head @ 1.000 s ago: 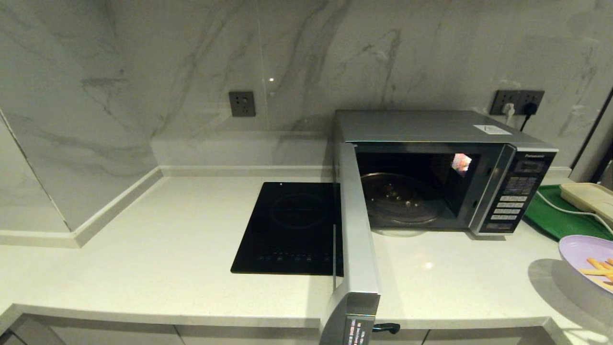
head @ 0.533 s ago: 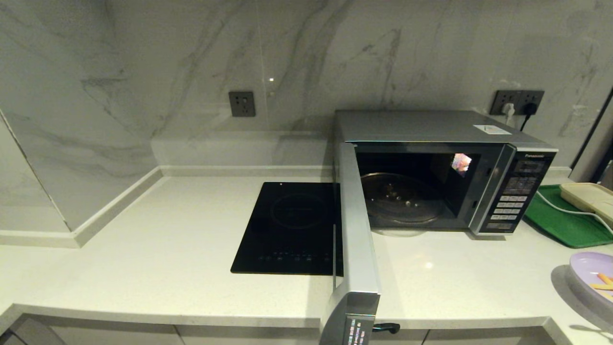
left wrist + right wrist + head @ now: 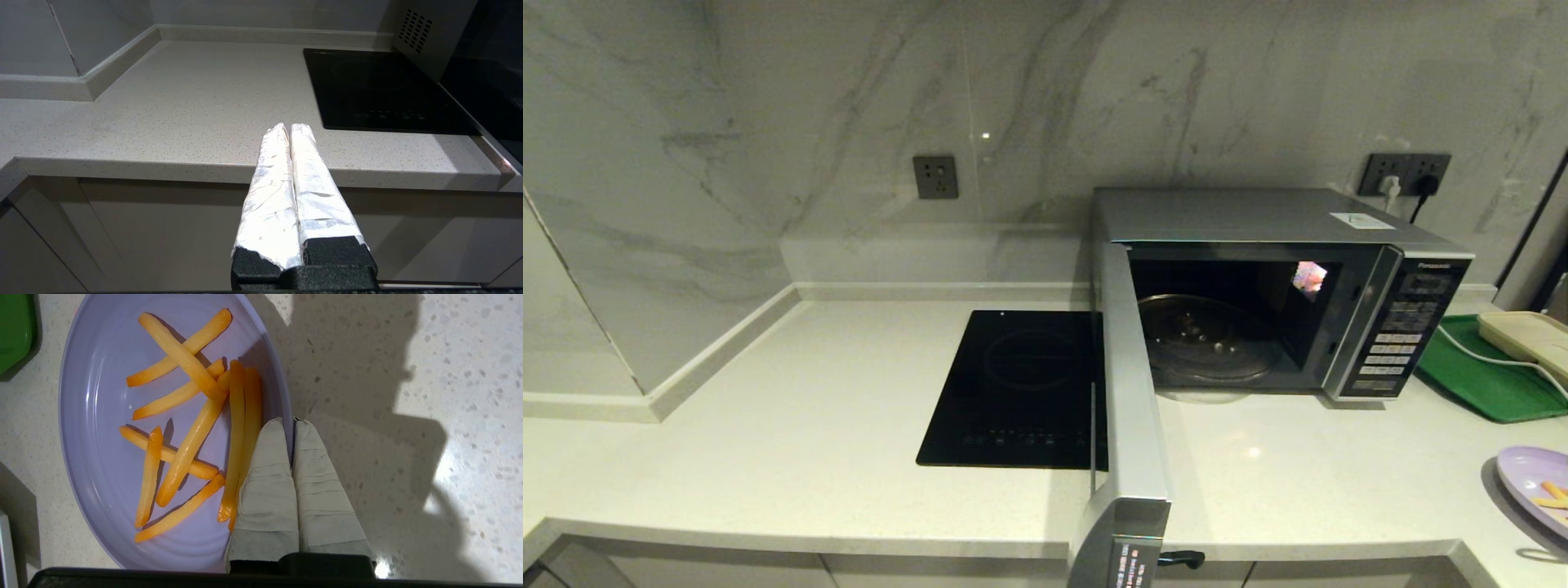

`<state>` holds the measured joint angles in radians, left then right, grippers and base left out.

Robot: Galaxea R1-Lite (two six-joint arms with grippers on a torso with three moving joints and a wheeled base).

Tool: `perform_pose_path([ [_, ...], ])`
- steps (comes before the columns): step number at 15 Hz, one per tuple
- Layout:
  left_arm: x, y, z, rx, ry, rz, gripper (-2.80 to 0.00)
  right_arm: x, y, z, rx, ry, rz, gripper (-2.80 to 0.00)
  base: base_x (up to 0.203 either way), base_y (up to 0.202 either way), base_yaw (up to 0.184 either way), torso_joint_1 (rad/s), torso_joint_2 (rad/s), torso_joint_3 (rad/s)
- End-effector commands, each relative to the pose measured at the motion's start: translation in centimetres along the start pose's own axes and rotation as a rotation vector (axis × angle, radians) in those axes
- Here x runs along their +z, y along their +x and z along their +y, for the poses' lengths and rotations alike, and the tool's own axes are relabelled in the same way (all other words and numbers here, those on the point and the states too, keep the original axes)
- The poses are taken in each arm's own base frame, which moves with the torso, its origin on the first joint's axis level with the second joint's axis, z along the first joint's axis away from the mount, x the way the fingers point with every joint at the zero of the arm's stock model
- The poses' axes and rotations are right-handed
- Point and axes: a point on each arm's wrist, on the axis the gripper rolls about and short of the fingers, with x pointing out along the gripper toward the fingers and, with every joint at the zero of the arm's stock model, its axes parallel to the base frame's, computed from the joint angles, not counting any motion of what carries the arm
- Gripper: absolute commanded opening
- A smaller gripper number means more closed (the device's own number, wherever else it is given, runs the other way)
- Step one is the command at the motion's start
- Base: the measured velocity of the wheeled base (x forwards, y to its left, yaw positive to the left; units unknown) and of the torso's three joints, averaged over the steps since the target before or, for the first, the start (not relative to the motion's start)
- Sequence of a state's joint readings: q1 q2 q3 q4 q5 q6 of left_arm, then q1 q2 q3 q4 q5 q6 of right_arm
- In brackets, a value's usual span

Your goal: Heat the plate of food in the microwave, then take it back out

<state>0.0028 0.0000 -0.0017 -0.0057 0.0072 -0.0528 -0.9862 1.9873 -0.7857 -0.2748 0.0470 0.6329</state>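
Note:
The lilac plate of food (image 3: 1535, 483) shows at the head view's far right edge, over the counter near its front. In the right wrist view the plate of food (image 3: 106, 416) carries several orange fries, and my right gripper (image 3: 291, 421) is shut on its rim, one finger inside and one outside. The silver microwave (image 3: 1258, 216) stands at the back right with its door (image 3: 1131, 392) swung wide toward me; its glass turntable (image 3: 1205, 336) is bare. My left gripper (image 3: 290, 127) is shut and empty, held raised before the counter's front edge.
A black induction hob (image 3: 1019, 388) lies left of the microwave door. A green tray (image 3: 1486, 380) with a cream box (image 3: 1527, 335) and a white cable sits right of the microwave. Wall sockets (image 3: 1409, 173) are behind it. The counter stretches left to a marble corner.
The plate of food has moved right and toward the counter's front, sliding further out of the head view. The microwave door and the left arm have not moved.

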Motion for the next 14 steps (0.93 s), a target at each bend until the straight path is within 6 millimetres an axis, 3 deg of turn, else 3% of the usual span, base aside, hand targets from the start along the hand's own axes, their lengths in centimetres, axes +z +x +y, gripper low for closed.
perform_pose_path([
  [1,0.0,0.0,0.0,0.001,0.000,0.000,-2.80,0.0,1.3,-0.3,-0.009,0.007,0.013,-2.80,0.000,0.000,0.000,0.000,0.00,0.000],
  [8,0.0,0.0,0.0,0.001,0.001,0.000,-2.80,0.8,1.6,0.0,0.071,0.004,0.031,-2.80,0.000,0.000,0.000,0.000,0.00,0.000],
  [14,0.0,0.0,0.0,0.001,-0.001,0.000,-2.80,1.0,4.2,-1.4,0.079,-0.030,-0.012,-2.80,0.000,0.000,0.000,0.000,0.00,0.000],
])
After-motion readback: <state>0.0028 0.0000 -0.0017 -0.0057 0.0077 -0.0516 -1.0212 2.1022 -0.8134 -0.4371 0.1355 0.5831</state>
